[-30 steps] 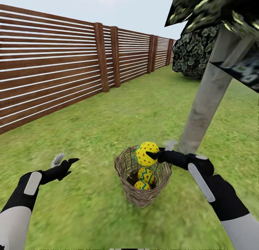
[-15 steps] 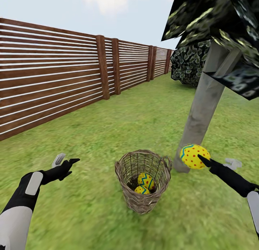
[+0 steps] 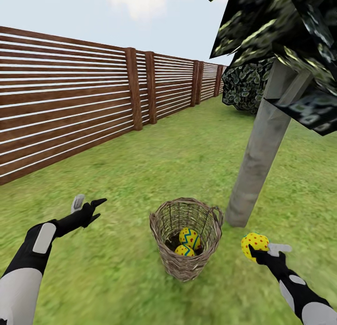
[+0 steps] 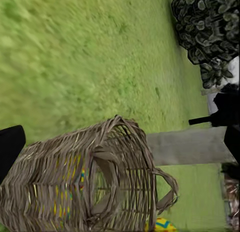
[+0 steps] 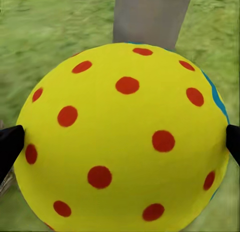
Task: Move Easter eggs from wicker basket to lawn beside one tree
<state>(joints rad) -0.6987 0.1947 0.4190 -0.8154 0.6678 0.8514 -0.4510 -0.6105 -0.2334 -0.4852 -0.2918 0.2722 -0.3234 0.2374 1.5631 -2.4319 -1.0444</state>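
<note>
Right end effector (image 3: 263,253) clenched on Easter egg (image 3: 254,242); left end effector (image 3: 87,204) released, empty. Lower to lawn (image 3: 140,175) beside tree (image 3: 260,151) trunk, release gently, avoid roll.

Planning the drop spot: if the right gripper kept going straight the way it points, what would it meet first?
Probably the tree trunk's base: the right gripper, shut on an Easter egg, points at it across the lawn. Depth unclear.

Right claw (image 3: 262,251) clamped, low; left claw (image 3: 88,204) spread, raised.
</note>
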